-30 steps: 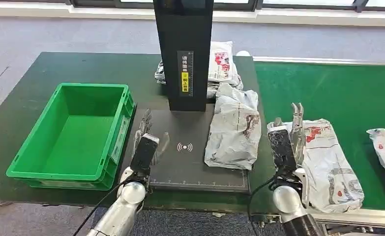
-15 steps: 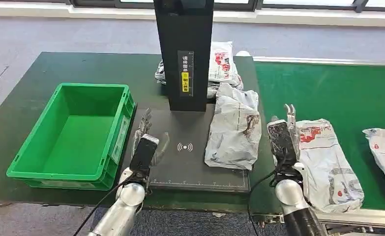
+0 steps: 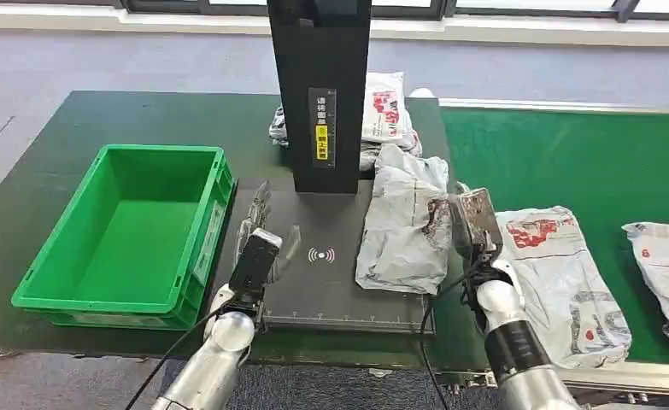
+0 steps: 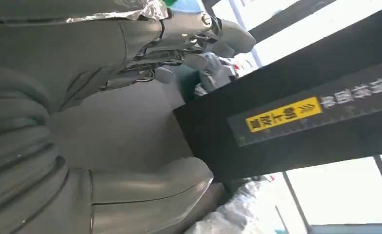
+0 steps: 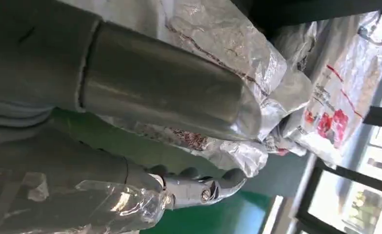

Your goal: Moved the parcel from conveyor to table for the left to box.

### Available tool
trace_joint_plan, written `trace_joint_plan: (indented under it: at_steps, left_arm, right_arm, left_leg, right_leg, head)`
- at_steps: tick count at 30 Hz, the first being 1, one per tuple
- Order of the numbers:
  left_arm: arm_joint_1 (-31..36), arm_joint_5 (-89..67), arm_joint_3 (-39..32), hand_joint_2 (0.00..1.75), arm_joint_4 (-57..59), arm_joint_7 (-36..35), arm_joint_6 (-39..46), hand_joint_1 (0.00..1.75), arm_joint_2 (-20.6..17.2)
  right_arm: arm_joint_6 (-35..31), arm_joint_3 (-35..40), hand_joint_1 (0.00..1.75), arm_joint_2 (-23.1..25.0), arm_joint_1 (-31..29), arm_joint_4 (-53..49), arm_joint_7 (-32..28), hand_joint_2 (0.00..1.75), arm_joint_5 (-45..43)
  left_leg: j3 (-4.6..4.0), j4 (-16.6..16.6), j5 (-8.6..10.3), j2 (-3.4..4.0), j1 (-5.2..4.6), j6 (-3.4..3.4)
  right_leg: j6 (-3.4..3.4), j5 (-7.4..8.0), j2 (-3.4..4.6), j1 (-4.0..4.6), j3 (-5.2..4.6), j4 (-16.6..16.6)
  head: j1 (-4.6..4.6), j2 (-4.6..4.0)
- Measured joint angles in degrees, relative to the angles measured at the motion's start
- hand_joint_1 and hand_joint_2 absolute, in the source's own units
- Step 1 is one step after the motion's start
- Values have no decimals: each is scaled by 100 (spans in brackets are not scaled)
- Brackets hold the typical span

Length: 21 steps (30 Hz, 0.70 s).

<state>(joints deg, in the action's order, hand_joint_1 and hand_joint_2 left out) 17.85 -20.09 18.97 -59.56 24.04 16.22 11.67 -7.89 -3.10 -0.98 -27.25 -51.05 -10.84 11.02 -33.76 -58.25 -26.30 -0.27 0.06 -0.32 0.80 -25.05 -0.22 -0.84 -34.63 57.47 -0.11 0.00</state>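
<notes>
Green moulded plastic, smooth-walled and rectangular, forms the open crate (image 3: 130,235) that sits on the dark bench (image 3: 74,128) outward of the left hand's fingers, just beside them. The left hand (image 3: 258,235) hovers over the near corner of a flat matte black scanner pad (image 3: 331,286); its ribbed grey cover and thick grey thumb show in the left wrist view, and its darker metal fingers (image 4: 179,46) are spread apart with nothing between them. Beyond those fingertips rises a tall, glossy black rectangular scanner column (image 3: 319,94) bearing a yellow label strip. On the inner side of the left fingers, across the pad, lies the crumpled silvery-grey plastic parcel (image 3: 407,226), a wrinkled soft mailer with dark red print, resting lengthwise on the pad's right edge beside the column's base. The right hand (image 3: 474,226) is at this parcel's outer edge; in the right wrist view its smooth grey thumb lies over the creased film and a curved fingertip (image 5: 228,183) hooks beneath the bag's rim, though whether it truly grips the parcel I cannot tell. Behind the column is a heap of more white and grey poly bags (image 3: 386,111). Outward of the right fingers, on the green felt-like conveyor belt (image 3: 587,154), lies a flat white poly mailer with red print (image 3: 561,273), and further along another pale bag (image 3: 668,273).
</notes>
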Motion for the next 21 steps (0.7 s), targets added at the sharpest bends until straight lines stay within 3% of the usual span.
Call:
trace_joint_plan:
  at_steps: [7,8,21]
  left_arm:
    - [27,13,-37,175,99,31,0,0,22]
    - [27,24,-39,175,103,31,0,0,22]
    - [-15,83,-44,175,88,53,15,0,20]
  right_arm:
    - [16,0,0,35,-325,782,37,0,31]
    - [16,0,0,44,-342,834,37,175,31]
    - [263,0,0,306,-509,1250,-46,175,-74]
  left_leg:
    - [-2,0,1,-4,1,-1]
    - [-3,0,0,-4,1,-1]
    - [-4,1,2,-4,2,-2]
  right_leg:
    - [-1,-1,-5,1,0,2]
    - [-1,-1,-5,1,-1,2]
    - [-1,-1,-6,2,-1,3]
  head:
    - [0,0]
    - [0,0]
    - [0,0]
